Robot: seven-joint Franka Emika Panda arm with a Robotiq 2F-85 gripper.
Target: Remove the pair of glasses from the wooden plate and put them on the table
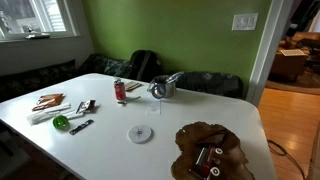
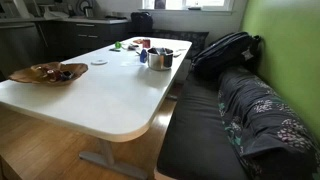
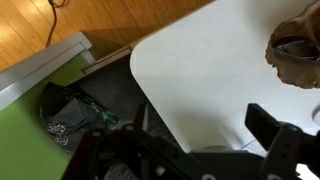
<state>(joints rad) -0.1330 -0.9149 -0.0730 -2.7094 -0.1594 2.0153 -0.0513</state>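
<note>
Step 1, approach: pair of glasses (image 1: pixel 205 160) lies on wooden plate (image 1: pixel 228 140), at tabletop (image 1: pixel 110 140) corner; tool (image 3: pixel 200 160) empty, jaws wide, well apart from plate. Next: align over frame, descend

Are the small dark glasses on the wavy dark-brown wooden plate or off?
On: the small dark glasses lie within the brown wooden plate's rim.

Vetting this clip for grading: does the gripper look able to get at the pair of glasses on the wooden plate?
Likely yes. The gripper is open, the pair of glasses lies uncovered on the wooden plate, and only bare table shows between them in the wrist view. Arm reach itself cannot be judged.
</note>
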